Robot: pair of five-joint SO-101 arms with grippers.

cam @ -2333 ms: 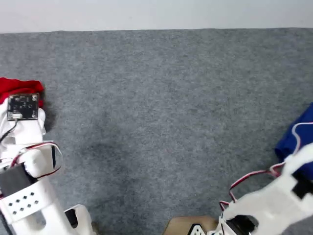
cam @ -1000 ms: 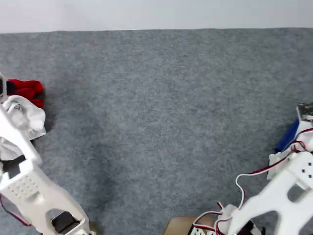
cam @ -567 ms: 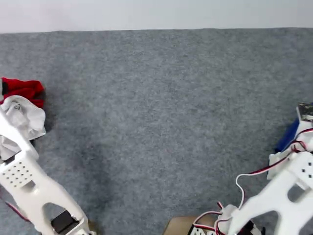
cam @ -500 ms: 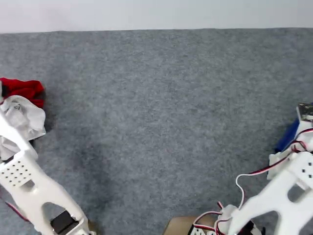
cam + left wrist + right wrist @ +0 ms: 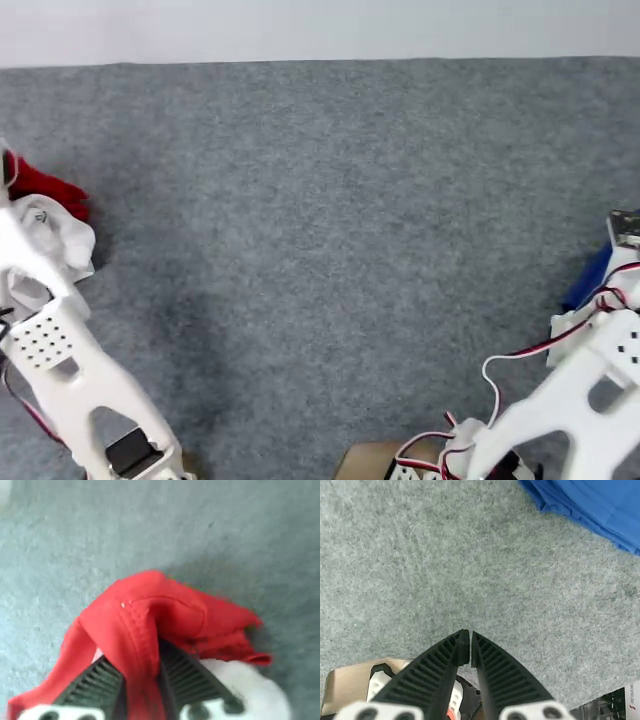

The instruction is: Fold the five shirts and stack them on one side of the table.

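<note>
My left jaws pinch the crumpled red shirt (image 5: 150, 610) — its cloth hiding their tips — beside a white shirt (image 5: 245, 690) on the grey surface's (image 5: 225, 530) left side, my right jaws pressed together, empty, the blue shirt (image 5: 590, 510) beyond — cut off.

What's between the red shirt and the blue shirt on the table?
Only bare grey mat lies between the red shirt and the blue shirt, seen in the high view.
</note>
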